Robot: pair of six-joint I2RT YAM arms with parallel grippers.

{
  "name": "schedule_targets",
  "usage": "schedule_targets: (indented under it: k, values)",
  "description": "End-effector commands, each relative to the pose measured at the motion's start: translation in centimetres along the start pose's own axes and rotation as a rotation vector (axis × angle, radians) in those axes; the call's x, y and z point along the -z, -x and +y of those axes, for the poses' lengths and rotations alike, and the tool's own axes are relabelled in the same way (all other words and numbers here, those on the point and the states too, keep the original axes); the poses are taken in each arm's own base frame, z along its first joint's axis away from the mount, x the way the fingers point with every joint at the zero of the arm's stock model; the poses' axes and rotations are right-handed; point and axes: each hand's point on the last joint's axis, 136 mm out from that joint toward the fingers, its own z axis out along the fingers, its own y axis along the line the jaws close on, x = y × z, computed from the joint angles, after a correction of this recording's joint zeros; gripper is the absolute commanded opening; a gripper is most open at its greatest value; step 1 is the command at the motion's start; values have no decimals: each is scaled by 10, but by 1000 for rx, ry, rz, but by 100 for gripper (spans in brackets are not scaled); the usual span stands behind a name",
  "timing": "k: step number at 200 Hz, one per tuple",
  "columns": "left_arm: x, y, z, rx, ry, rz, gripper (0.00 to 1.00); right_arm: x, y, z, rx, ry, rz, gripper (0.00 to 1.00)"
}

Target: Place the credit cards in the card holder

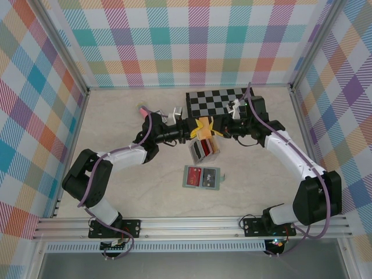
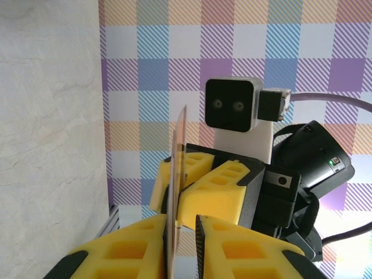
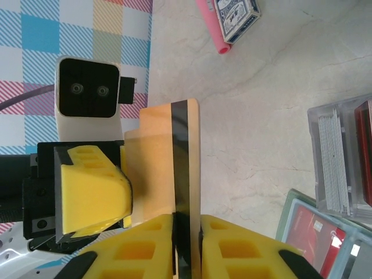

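Marbled tabletop (image 3: pixel 261 104) beneath orange cards (image 3: pixel 165 151), long axis out from right gripper (image 3: pixel 187 224).

Bench (image 1: pixel 110 122) bare along near edge and far left: free passage. Centre tight: left gripper (image 2: pixel 181 244) and right gripper (image 3: pixel 187 238) nose to nose on two overlapping cards. Rack (image 1: pixel 204 151) close on near side, chessboard (image 1: pixel 218 103) behind, holder (image 1: pixel 203 177) nearer still.

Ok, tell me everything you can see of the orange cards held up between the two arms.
The orange cards are two thin, stiff-looking plastic rectangles with rounded corners, one with a black stripe running near one edge. They stand on edge in the air, clear of the table. The right fingers stand part open around them at the stripe. The left fingers flank them, with a gap showing on one side. No print is legible.
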Motion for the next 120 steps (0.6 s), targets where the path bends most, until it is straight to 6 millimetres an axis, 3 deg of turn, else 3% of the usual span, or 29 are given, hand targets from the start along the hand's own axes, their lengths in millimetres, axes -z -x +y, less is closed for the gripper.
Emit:
schedule_targets:
  k: [1, 58, 76, 120]
  values:
    - [5, 0, -34, -95, -106, -9, 19, 9, 3, -31, -52, -141, -64, 13]
    - [11, 10, 0, -22, -1, -93, 4, 17, 9, -37, -32, -195, -100, 5]
    - [15, 15, 29, 58, 108, -130, 0, 16, 10, -41, -2, -221, -84, 6]
    - [29, 16, 85, 193, 319, -190, 0, 2, 4, -86, 180, -515, 14, 7]
